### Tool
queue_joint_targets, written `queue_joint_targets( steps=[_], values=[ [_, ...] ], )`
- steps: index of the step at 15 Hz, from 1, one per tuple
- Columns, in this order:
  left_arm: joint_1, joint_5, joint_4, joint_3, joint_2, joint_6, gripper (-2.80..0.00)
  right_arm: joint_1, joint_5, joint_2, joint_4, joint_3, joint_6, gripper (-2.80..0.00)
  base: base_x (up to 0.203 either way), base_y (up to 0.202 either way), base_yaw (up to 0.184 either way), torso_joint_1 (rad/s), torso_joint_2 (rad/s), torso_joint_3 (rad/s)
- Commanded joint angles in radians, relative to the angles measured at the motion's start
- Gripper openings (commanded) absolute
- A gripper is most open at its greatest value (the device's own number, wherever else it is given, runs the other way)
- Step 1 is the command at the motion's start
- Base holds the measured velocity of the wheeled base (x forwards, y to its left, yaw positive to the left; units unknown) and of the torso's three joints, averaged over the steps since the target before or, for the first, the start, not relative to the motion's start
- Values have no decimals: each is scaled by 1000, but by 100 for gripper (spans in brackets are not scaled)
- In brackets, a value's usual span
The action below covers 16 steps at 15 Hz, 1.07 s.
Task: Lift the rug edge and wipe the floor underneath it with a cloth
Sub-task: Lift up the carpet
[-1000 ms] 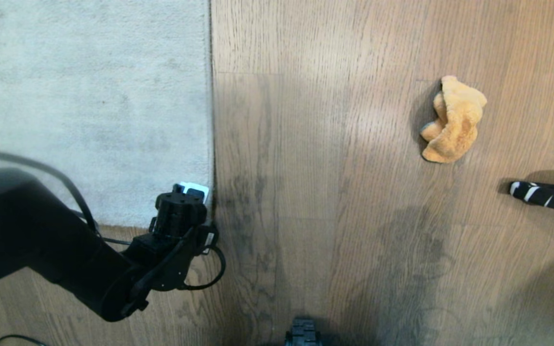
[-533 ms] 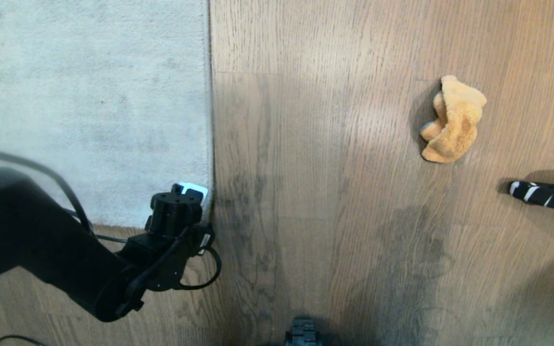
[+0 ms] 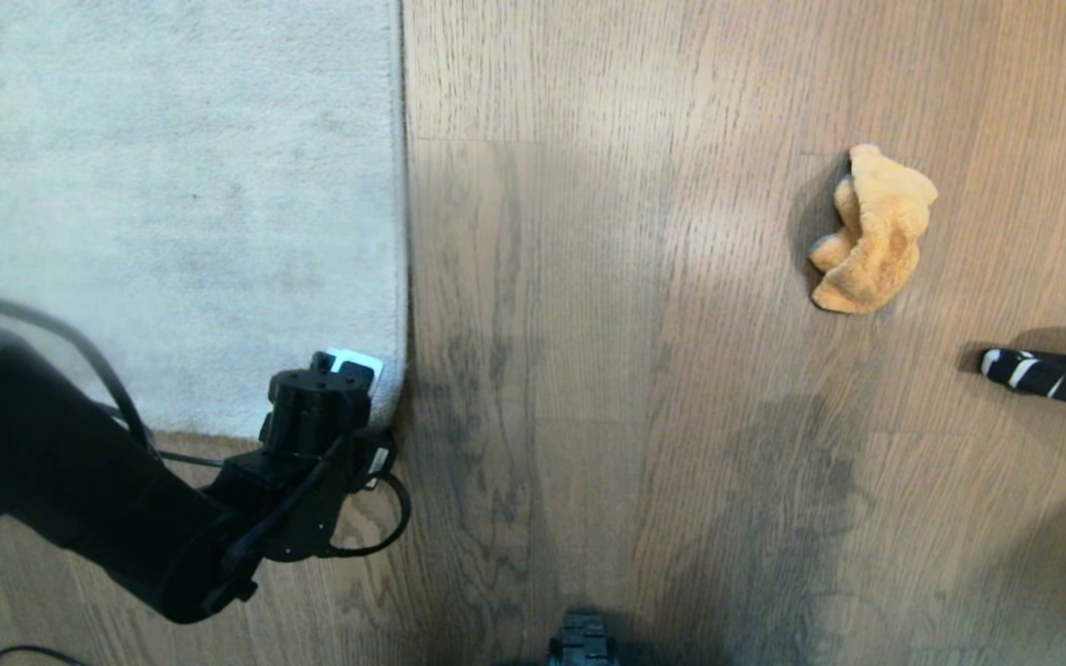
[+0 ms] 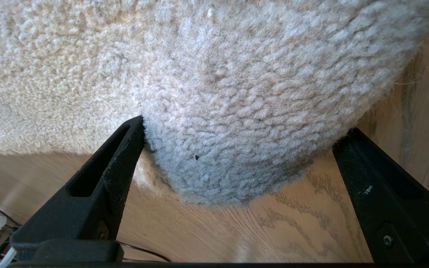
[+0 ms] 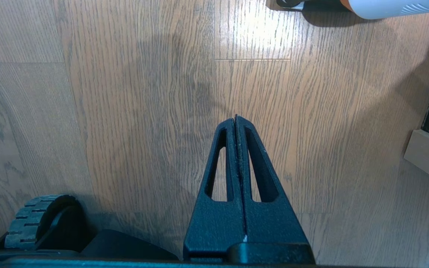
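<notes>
Left tool [image 4: 237, 149] angled down at rug [image 3: 172, 185] corner, fingers spread wide astride it; right tool [image 5: 235, 121] clenched, empty.

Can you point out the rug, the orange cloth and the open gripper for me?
rug [image 3: 172, 185], head view, middle of its pile.
cloth [image 3: 873, 231], head view, its middle.
left gripper [image 4: 237, 149], left wrist view, between its open fingertips.
</notes>
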<state>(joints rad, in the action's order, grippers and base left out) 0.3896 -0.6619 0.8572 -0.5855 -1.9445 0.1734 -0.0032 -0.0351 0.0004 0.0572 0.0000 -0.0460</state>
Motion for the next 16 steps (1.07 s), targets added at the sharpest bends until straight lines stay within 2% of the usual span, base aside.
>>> queue_joint_targets(
  steps=[1,4,16],
  values=[
    [-5,-4,29,8,8,0,0,0,0,0,1,0,0,-280,0,0,0,0,0,0],
    [-9,-4,143,57,-4,1,0,0,0,1,1,0,0,-280,0,0,0,0,0,0],
    [-9,-5,172,70,-5,-5,0,0,0,0,1,0,0,-280,0,0,0,0,0,0]
  ],
)
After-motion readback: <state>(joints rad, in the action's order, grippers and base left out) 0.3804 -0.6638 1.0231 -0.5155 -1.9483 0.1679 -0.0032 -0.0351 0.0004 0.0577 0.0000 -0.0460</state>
